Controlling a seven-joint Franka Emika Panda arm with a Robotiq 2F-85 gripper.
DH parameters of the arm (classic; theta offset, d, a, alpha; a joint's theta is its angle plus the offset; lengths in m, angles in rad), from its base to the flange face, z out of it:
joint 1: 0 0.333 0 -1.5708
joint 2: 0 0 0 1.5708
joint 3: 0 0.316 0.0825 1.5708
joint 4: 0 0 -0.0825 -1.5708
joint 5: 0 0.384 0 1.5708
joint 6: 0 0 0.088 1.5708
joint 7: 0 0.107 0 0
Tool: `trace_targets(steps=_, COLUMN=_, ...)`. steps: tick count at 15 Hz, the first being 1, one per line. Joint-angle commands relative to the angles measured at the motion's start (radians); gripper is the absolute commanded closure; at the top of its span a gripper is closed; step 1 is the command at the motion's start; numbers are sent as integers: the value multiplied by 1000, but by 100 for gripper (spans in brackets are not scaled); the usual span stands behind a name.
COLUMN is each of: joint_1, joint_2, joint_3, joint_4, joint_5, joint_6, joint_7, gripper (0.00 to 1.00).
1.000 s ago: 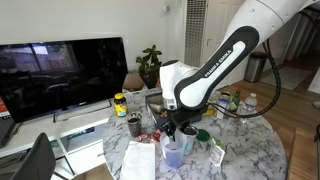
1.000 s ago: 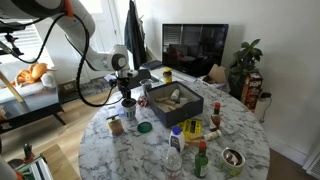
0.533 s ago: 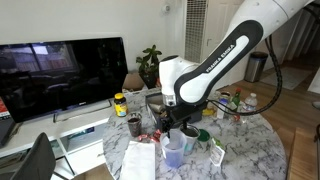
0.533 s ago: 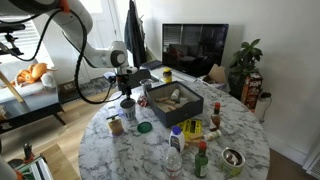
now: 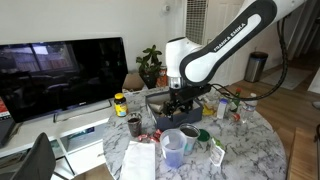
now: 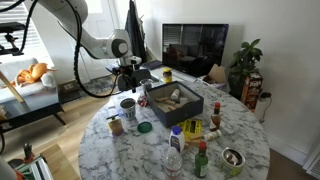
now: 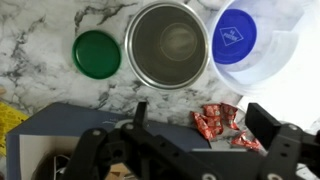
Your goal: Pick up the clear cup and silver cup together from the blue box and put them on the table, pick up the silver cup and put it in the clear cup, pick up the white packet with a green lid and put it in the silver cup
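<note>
The silver cup [image 7: 168, 45] stands upright at the upper middle of the wrist view, and nothing shows inside it. In an exterior view it seems to sit beside the clear cup [image 5: 172, 148]; the pair rests on the round marble surface [image 7: 40, 20], just beside the blue box [image 6: 178, 103] and outside it. The box holds a few pale things too small to name. One flat green disc [image 7: 97, 53] lies left of the cup; one open clear cup with a blue disc at its bottom sits to its right; a small cluster of red packets [image 7: 214, 122] lies below. The gripper [image 7: 200, 118] hangs above the cup, jaws wide apart, holding nothing. In the room are one dark television [image 5: 60, 70] and one potted plant [image 6: 245, 60].
</note>
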Motion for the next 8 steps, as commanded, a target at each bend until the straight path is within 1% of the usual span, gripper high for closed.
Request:
trace_targets(steps=1, joint_1=-83, joint_2=-34, joint_3=16, joint_4=-102, joint_5=36, joint_6=84, joint_7=-194, gripper=0)
trace_targets(steps=4, joint_1=-145, joint_2=-9, joint_3=37, joint_4=-132, joint_5=94, joint_6=96, joint_7=-379, gripper=0)
trace_targets(steps=8, joint_1=-208, joint_2=18, joint_3=74, joint_4=-168, joint_5=192, joint_6=135, joint_7=-576, gripper=0)
